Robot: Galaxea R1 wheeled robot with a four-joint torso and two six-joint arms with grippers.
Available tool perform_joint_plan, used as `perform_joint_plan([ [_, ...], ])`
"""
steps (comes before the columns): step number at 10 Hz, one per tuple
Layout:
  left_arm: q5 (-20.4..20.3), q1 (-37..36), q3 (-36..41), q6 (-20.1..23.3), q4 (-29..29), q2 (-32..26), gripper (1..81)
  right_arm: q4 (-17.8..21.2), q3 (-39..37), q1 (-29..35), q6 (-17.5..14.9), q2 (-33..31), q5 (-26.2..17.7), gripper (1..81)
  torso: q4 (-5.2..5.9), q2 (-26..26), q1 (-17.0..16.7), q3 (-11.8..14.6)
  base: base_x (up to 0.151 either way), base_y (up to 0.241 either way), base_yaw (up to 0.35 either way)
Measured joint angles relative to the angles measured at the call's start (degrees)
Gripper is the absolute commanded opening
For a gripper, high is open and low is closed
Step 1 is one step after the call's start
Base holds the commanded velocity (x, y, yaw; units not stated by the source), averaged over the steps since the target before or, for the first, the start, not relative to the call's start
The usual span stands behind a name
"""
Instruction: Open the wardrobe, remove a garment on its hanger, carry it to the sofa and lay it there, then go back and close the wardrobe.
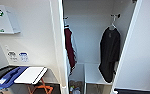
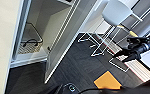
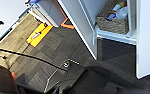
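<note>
Left fingers open, right fingers' state I cannot tell; wardrobe point(image 1: 101, 37) open, jacket point(image 1: 109, 53) probably hanging on its hanger point(image 1: 112, 25); reaching it next.

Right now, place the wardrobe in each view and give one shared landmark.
Head view: wardrobe centre, doors open, black garment hanging inside.
Left wrist view: wardrobe lower compartment beside an open door.
Right wrist view: wardrobe bottom shelf holding a basket.
Shared landmark: the open white door.
</note>
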Motion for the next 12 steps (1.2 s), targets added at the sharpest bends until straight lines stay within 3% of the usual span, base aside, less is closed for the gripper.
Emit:
perform_joint_plan([
  [5,-0.38,1.05,-19.08,-8.55,0.02,9.97,81.1,0.74,-21.08,-3.17,6.55,14.31,-0.83,81.1,0.0,0.0,0.01,0.0,0.0,0.0,0.0],
  [8,-0.62,2.17,-28.39,-11.85,0.02,15.32,81.1,1.01,-31.26,-4.58,10.7,18.62,-0.99,81.1,0.0,0.0,0.0,0.02,0.0,0.0,0.0],
  [12,-1.01,2.61,-39.28,-16.7,-0.01,21.75,81.1,1.12,-38.17,-6.51,14.59,24.48,-0.82,81.1,0.0,0.0,0.01,0.02,0.0,0.0,0.0],
])
